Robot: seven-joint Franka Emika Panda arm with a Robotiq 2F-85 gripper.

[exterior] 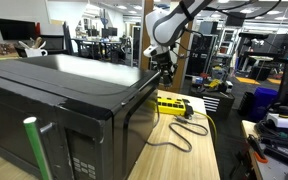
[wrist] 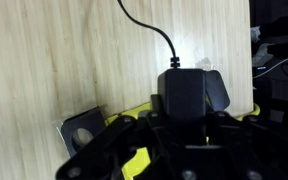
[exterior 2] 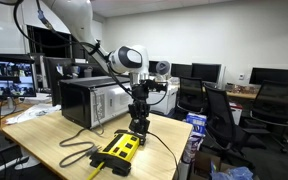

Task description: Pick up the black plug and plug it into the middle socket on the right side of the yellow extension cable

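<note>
The fingers (wrist: 222, 95) pinch the plug (wrist: 189, 92), one on each side. The plug's thin cord (wrist: 149, 28) runs away from it over the tabletop (wrist: 64, 60).

The plug is up in the air, not in a socket yet. The yellow strip (exterior 2: 119, 150) lies flat on the tabletop, right under the fingers. Bits of yellow peek out below the plug in the wrist view.

In both exterior views the fingers hang over the end of the strip that is near the microwave (exterior: 54, 90). The strip's long side runs from there toward the tabletop's edge.

I think the plug must go a little along the strip, then straight down. The sockets show as separate black spots in a row.
</note>
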